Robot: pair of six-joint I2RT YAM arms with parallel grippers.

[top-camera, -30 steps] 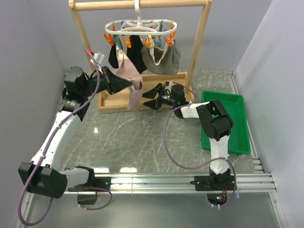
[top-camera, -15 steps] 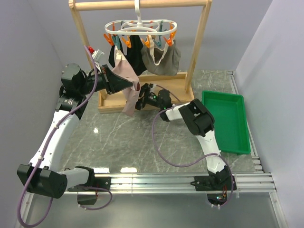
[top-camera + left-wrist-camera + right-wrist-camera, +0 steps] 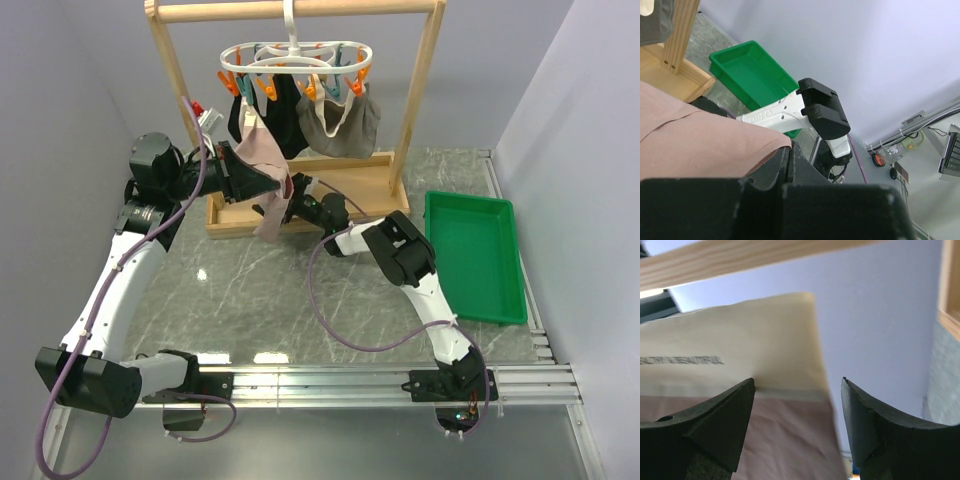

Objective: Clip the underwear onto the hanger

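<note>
The pink-beige underwear (image 3: 268, 172) hangs from a teal peg of the hanger, and my left gripper (image 3: 277, 184) is shut on its edge in front of the wooden rack. In the left wrist view the fabric (image 3: 695, 145) is pinched at the jaws of my left gripper (image 3: 789, 151). My right gripper (image 3: 293, 208) is open right at the hanging cloth. In the right wrist view my right gripper (image 3: 798, 381) has the cream waistband (image 3: 740, 350) and pink cloth (image 3: 785, 440) between its open fingers. The white clip hanger (image 3: 296, 58) with orange and teal pegs hangs on the rack's top bar, above both grippers.
The wooden rack frame (image 3: 420, 90) stands at the back on its base (image 3: 240, 215). A black garment (image 3: 284, 118) and a grey-taupe garment (image 3: 342, 125) hang clipped to the hanger. A green tray (image 3: 476, 255) lies at the right and also shows in the left wrist view (image 3: 752, 75).
My right gripper has moved left across the table from near the rack's middle up to the hanging underwear. My left gripper has kept hold and shifted slightly.
</note>
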